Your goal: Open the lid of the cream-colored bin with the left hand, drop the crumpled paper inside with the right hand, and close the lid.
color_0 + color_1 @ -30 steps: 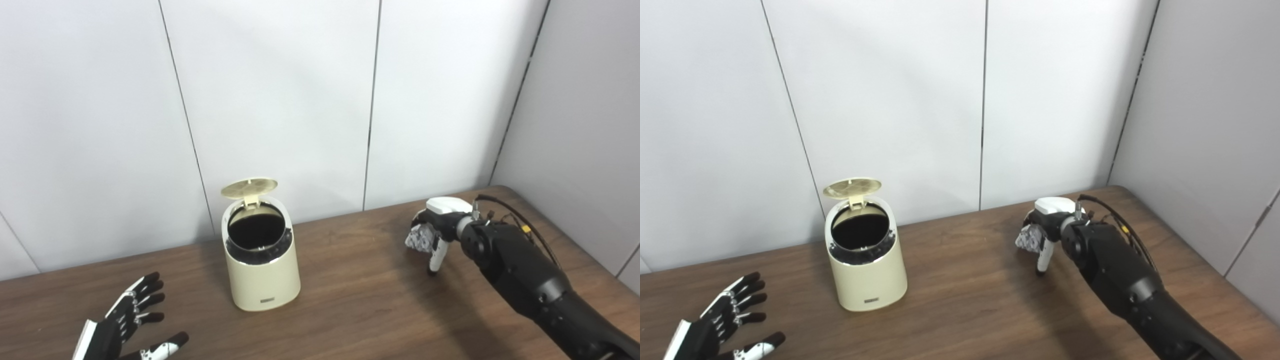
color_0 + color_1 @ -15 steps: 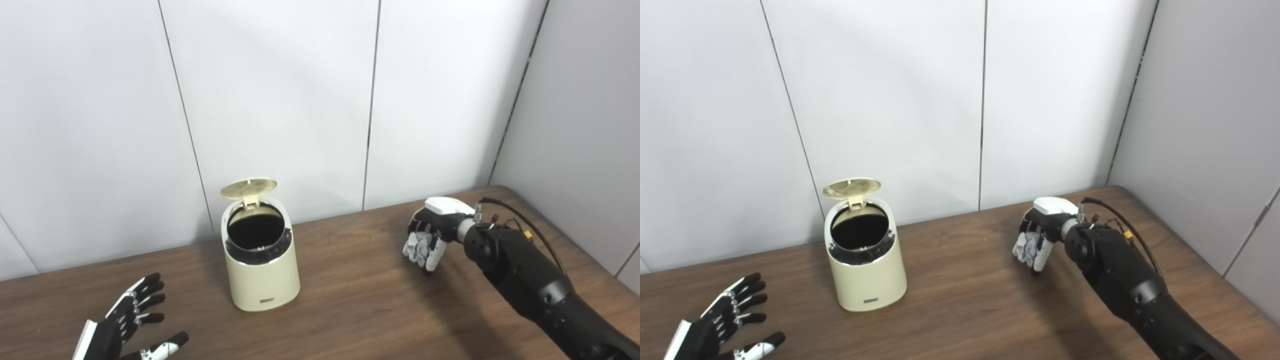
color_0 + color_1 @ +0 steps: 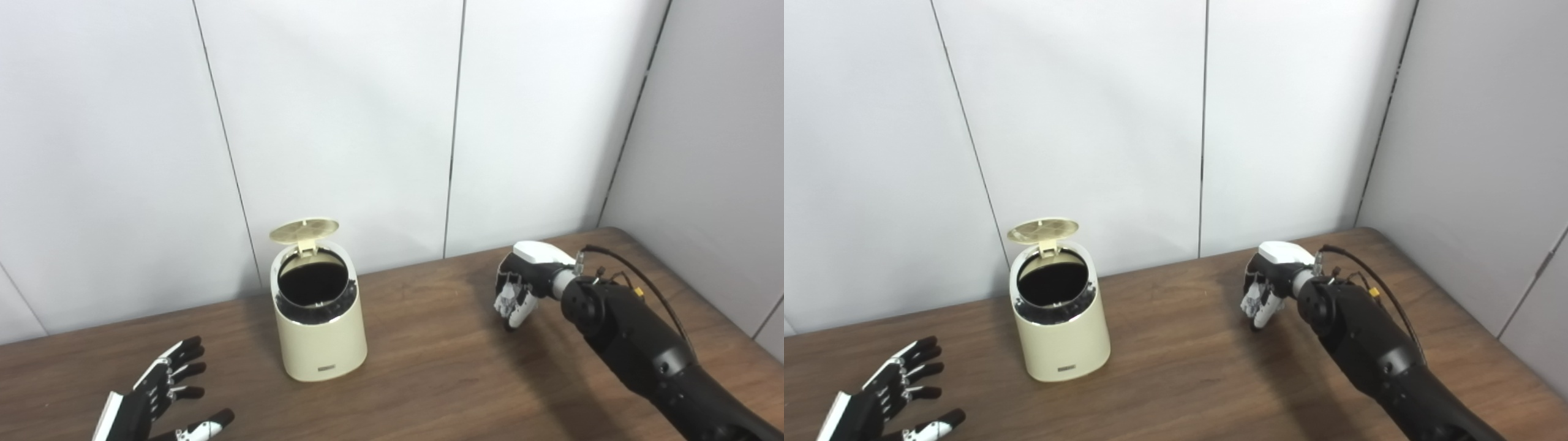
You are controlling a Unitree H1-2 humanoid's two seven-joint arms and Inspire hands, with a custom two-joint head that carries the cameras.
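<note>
The cream-colored bin [image 3: 320, 335] stands left of the table's middle, its round lid [image 3: 304, 228] tipped up at the back and the dark inside showing. My right hand [image 3: 517, 288] hovers just above the table to the right of the bin, fingers curled around the crumpled paper [image 3: 506, 299], which shows pale between them. In the right eye view this hand [image 3: 1265, 286] sits well apart from the bin [image 3: 1059, 331]. At the lower left corner my left hand [image 3: 160, 398] lies low with its fingers spread, holding nothing.
The brown wooden table [image 3: 429, 380] ends at a rounded far right corner near the grey side wall [image 3: 723, 153]. White wall panels [image 3: 343, 122] rise right behind the bin. The black right forearm [image 3: 649, 349] crosses the table's right part.
My right hand closed its fingers round the paper, lifted slightly and drifted a little left toward the bin. The left hand and the bin have stayed where they were.
</note>
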